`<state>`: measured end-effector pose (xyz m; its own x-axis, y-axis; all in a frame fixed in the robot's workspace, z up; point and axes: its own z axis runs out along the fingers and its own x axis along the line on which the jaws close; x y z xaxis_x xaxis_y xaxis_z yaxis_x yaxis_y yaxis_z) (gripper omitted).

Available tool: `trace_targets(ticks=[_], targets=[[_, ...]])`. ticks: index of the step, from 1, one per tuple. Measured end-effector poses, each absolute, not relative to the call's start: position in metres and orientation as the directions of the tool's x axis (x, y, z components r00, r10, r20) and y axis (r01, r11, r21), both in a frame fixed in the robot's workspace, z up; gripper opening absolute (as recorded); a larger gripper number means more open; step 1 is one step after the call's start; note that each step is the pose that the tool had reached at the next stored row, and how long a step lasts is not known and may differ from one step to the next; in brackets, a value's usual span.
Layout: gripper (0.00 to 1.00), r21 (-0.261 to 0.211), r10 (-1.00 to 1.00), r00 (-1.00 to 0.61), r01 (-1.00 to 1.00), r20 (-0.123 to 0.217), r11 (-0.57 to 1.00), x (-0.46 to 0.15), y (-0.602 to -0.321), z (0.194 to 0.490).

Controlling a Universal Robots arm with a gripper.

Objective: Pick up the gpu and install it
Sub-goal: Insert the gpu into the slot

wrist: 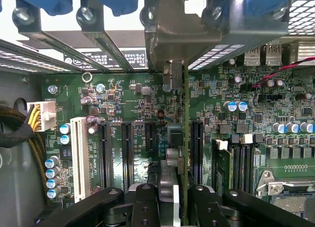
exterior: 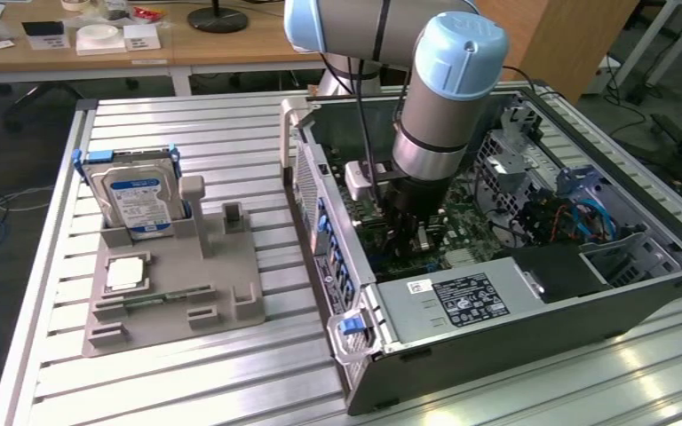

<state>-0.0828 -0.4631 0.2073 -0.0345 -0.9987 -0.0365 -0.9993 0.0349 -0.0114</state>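
Pick-up looks done; the gripper (wrist: 170, 200) is closed on the gpu (wrist: 178, 153), held edge-on just ahead of its fingers, down inside the case (exterior: 317, 191) over the motherboard (wrist: 133, 113); seating seems unfinished.

Green motherboard (wrist: 133, 113) with black slots and one white slot (wrist: 80, 155); beside it, yellow wires on a white plug (wrist: 43, 116). Blue-capped grey arm (exterior: 448, 89). Blue-white label on the silver drive (exterior: 139, 200).
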Motion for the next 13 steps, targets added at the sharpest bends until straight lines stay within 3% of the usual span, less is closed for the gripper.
trace_targets(ticks=[13], targets=[[0.28, -0.011, -0.999, -0.035, -0.999, -0.037, 0.035, -0.0829, -0.4630, 0.2144]])
